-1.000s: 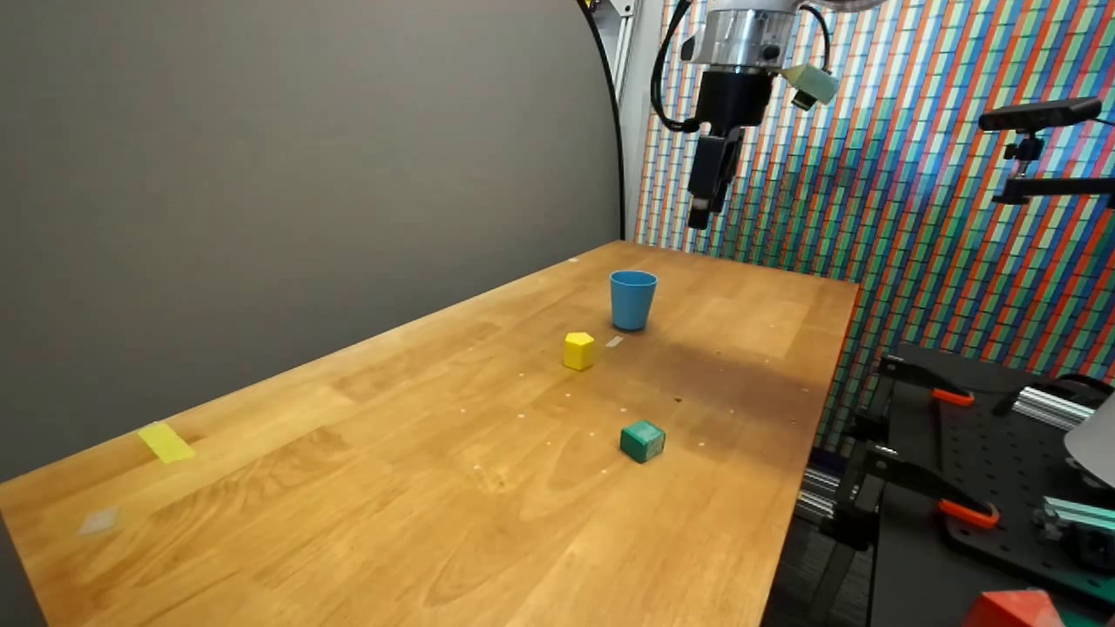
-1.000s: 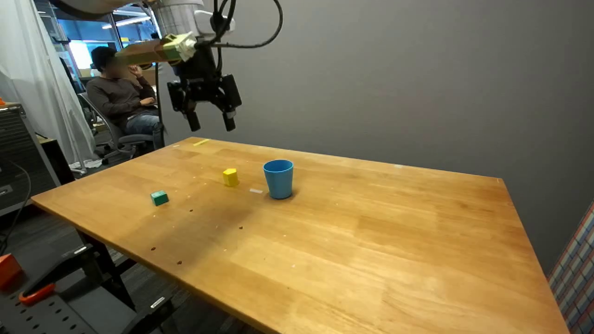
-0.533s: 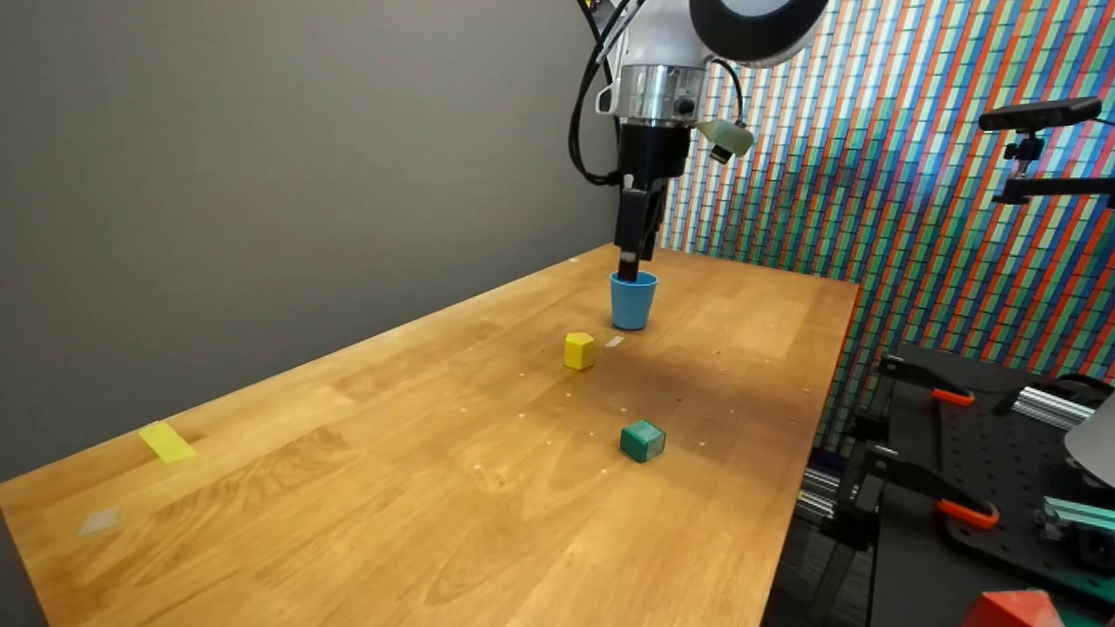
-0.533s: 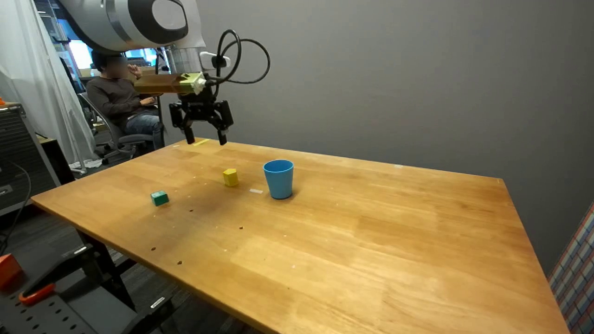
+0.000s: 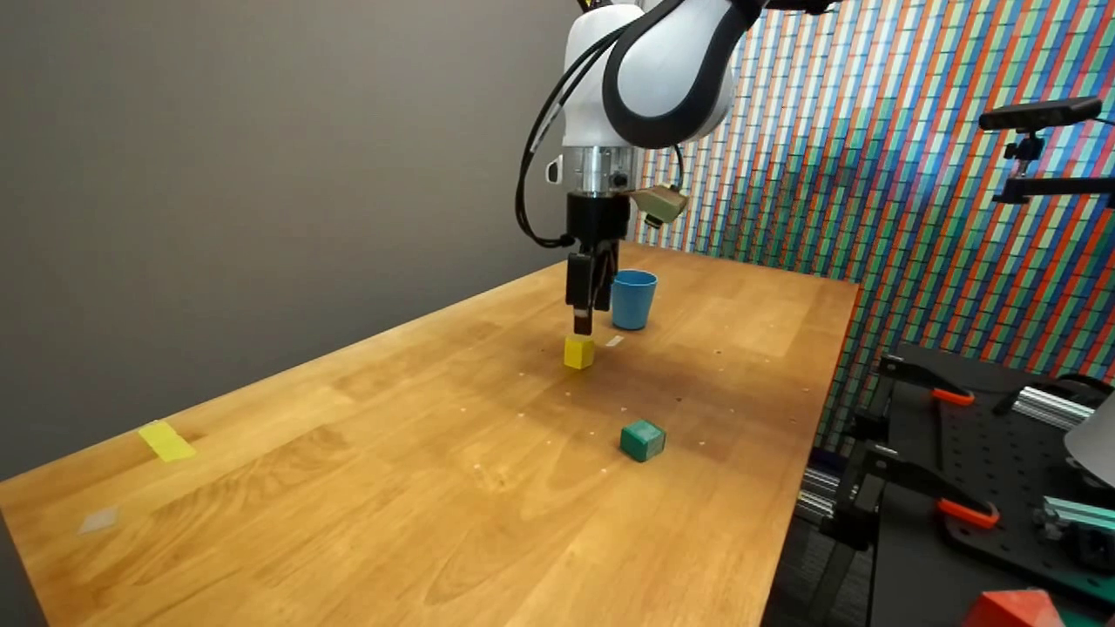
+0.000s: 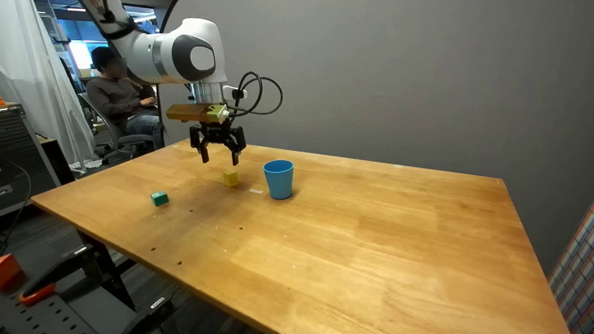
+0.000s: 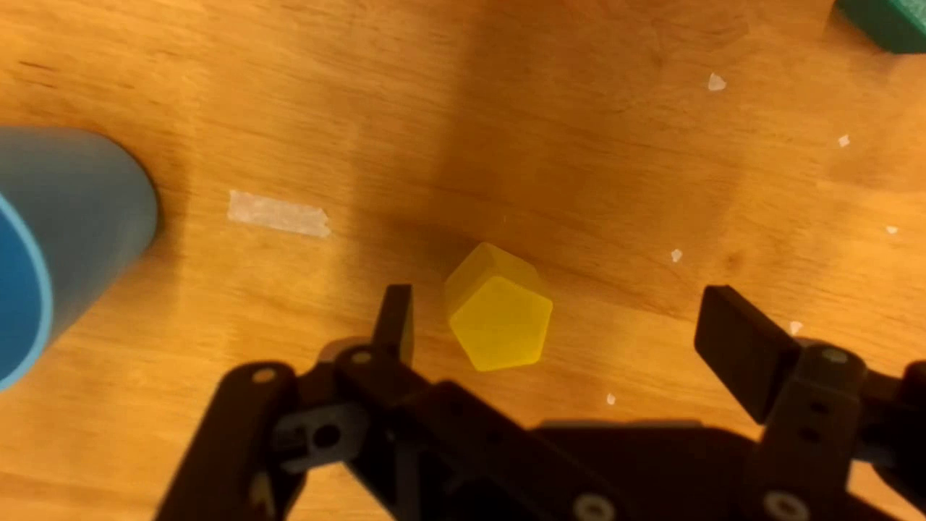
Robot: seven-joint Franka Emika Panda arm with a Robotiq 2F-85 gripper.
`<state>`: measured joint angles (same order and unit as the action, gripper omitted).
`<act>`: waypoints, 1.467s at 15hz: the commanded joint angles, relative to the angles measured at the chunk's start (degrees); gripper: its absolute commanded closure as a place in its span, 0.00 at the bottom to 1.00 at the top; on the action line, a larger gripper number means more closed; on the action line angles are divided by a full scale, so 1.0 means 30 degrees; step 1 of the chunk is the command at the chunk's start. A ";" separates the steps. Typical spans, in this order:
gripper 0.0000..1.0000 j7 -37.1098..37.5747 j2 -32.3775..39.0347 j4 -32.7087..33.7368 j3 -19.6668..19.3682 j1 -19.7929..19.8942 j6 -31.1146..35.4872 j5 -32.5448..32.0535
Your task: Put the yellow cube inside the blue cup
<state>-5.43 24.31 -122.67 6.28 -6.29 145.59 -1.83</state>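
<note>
The yellow cube [image 5: 578, 354] is a small bright-yellow block with a five-sided top. It stands on the wooden table and also shows in an exterior view [image 6: 230, 179] and the wrist view [image 7: 500, 324]. The blue cup [image 6: 279, 181] stands upright beside it, open side up. The cup shows at the left edge of the wrist view [image 7: 87, 210]; its inside shows only in part. My gripper [image 6: 220, 161] is open and empty, pointing down a little above the yellow cube. In the wrist view the cube lies between the fingers of the gripper [image 7: 557, 318], nearer the left finger, touching neither.
A green cube [image 5: 643, 441] lies on the table [image 5: 392, 522]; its corner shows in the wrist view [image 7: 893, 22]. A flat yellow tape patch [image 5: 166, 441] is near the table's edge. A grey wall [image 6: 394, 83] runs along one side. Black clamps [image 5: 923, 479] stand off the table.
My gripper has come down from high above the table and moved across to just above the yellow cube, staying open. The cube, the cup and the green cube have not moved.
</note>
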 commanded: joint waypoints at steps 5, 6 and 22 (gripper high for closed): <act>0.03 -0.0352 0.3267 0.2976 -0.0144 0.0331 0.0022 -0.0093; 0.26 -0.0106 0.3465 0.3162 -0.0372 0.0164 0.0210 -0.0351; 0.82 0.2782 -0.0892 0.2615 -0.2924 -0.0168 -0.1018 -0.2699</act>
<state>-0.66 27.84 -113.16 0.03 -6.29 144.28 -7.17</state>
